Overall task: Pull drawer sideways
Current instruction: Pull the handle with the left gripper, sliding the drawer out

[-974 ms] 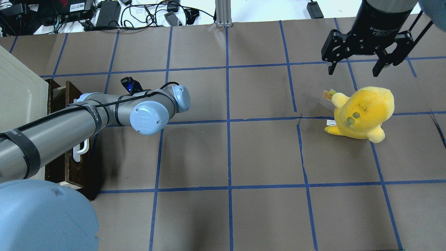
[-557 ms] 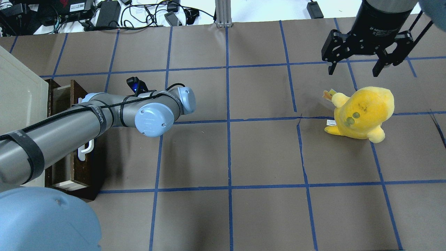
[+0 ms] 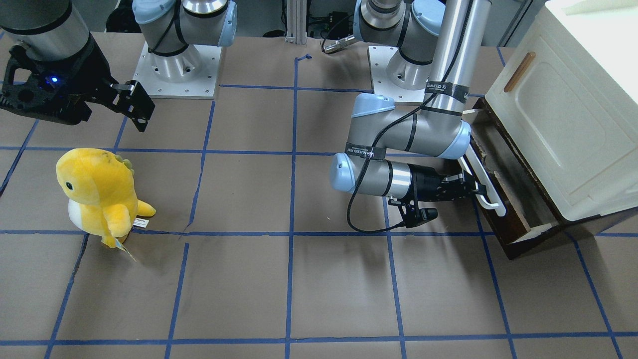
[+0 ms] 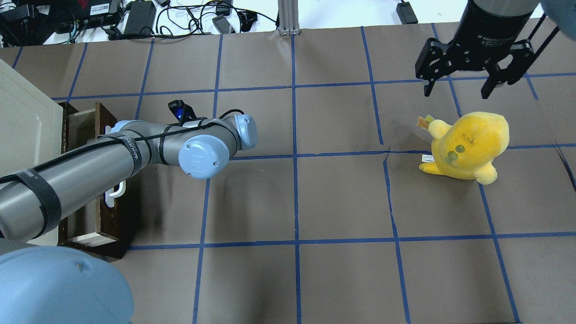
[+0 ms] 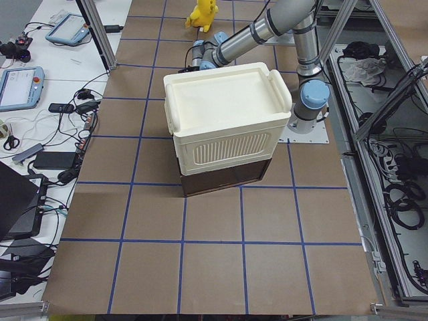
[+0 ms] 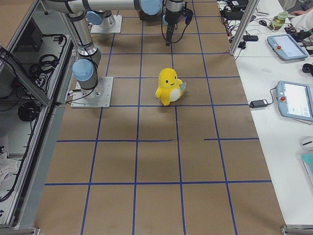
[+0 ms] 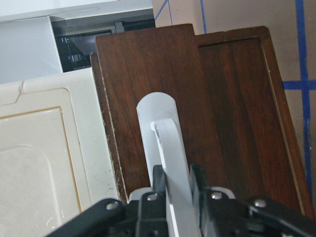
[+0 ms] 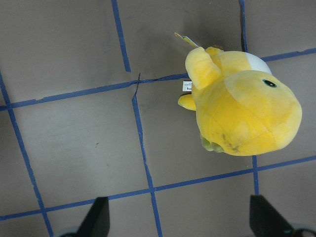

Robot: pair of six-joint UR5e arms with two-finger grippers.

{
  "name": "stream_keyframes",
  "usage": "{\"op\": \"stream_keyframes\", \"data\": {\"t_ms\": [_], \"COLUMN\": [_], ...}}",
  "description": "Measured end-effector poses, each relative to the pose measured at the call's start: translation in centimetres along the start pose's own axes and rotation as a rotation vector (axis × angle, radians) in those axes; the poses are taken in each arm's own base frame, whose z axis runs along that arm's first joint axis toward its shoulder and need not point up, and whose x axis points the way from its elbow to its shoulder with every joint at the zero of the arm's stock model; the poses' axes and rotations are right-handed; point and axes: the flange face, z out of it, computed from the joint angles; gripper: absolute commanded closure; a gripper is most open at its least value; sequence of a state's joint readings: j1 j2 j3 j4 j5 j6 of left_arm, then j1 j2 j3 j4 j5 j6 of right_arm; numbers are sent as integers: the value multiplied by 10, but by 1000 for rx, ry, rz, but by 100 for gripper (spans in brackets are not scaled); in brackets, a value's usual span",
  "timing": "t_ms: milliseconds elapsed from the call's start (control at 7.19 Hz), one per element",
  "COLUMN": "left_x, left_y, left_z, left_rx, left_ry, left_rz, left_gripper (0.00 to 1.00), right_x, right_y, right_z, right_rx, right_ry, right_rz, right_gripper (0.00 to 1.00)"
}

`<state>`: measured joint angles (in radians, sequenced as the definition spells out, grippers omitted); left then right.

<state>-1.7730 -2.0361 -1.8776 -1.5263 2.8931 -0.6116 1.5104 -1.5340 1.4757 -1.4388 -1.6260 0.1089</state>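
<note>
The drawer [image 3: 516,202] has a dark brown front and a long white bar handle [image 3: 484,185], and stands part way out from under the cream cabinet [image 3: 558,114]. My left gripper [image 3: 476,190] is shut on that handle. In the left wrist view the fingers [image 7: 159,181] pinch the white bar [image 7: 168,148] against the dark front [image 7: 232,113]. In the overhead view the left arm hides this gripper; the drawer's open inside [image 4: 83,123] and one handle end [image 4: 114,193] show. My right gripper [image 4: 456,93] hangs open and empty above the table's far right.
A yellow plush toy [image 4: 470,144] stands on the table below the right gripper and also shows in the right wrist view [image 8: 242,113]. The cabinet [image 4: 22,117] sits at the table's left end. Cables and power bricks [image 4: 135,18] lie beyond the far edge.
My left arm has moved to the right with the handle in its grip, and the drawer has slid further out of the cabinet. The right arm and plush toy have not moved.
</note>
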Motion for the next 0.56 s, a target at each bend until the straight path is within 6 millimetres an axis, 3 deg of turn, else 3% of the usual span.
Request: {"op": "stream_keyframes", "data": {"t_ms": [557], "left_x": [3], "left_y": [1], "left_z": [-7], "left_rx": [13], "left_ry": [-1], "left_rz": [1], "left_gripper": [87], "right_x": [0], "right_y": [0], "right_z": [0], "right_rx": [0], "right_ry": [0], "right_rz": [0], "right_gripper": [0]}}
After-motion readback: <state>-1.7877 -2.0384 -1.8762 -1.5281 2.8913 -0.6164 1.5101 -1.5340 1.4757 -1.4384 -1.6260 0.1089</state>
